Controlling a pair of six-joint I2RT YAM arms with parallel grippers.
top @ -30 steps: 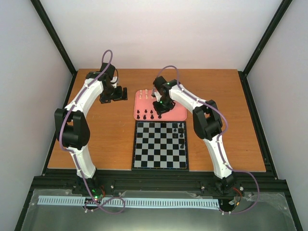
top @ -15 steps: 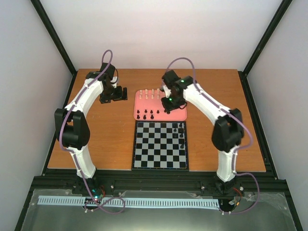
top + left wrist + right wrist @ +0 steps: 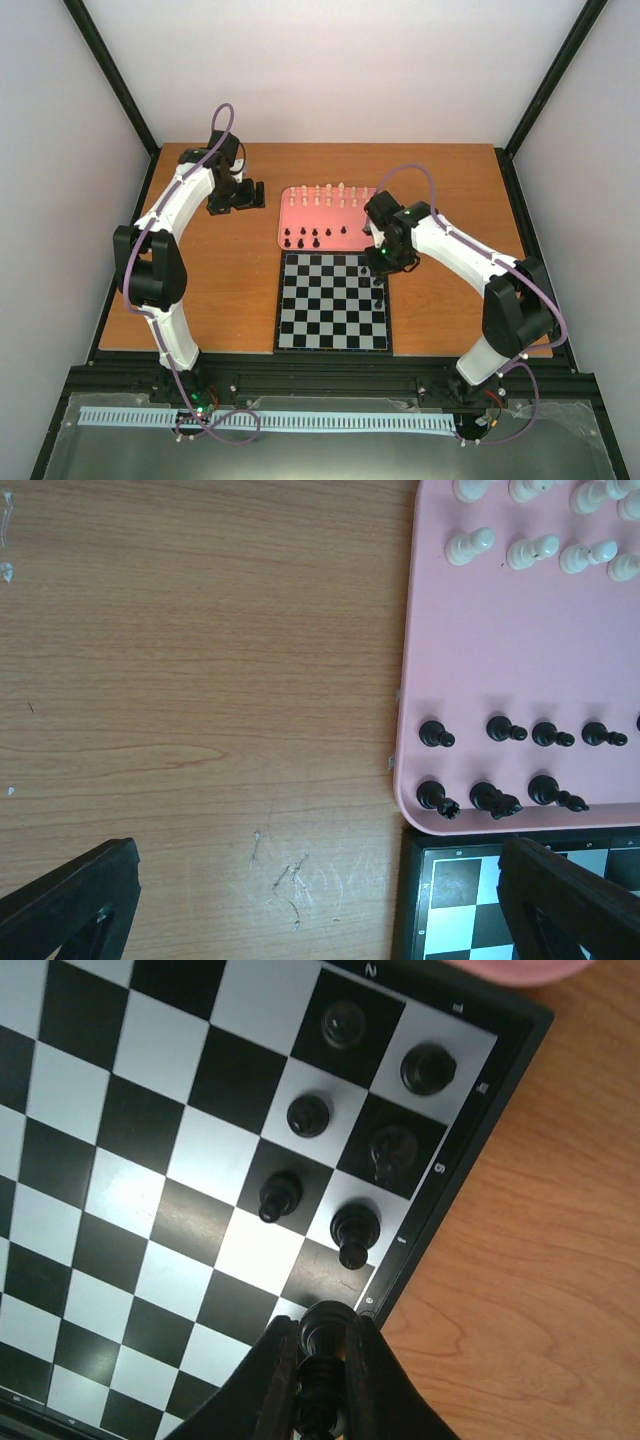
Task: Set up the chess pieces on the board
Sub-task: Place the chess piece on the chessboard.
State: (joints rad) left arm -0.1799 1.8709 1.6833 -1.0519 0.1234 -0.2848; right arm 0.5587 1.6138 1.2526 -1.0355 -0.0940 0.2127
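step: placing black | your right gripper is clamped on a black piece over the board, 3 o'clock edge, six placed pieces at its 12 | next: probably lower onto the free edge square, mind the neighbour | left gripper wide open, empty, 9 o'clock of the tray

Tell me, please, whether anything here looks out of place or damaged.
Nothing serious. The black pieces on the board look upright, and the tray rows are tidy. Only faint scratches mark the table.
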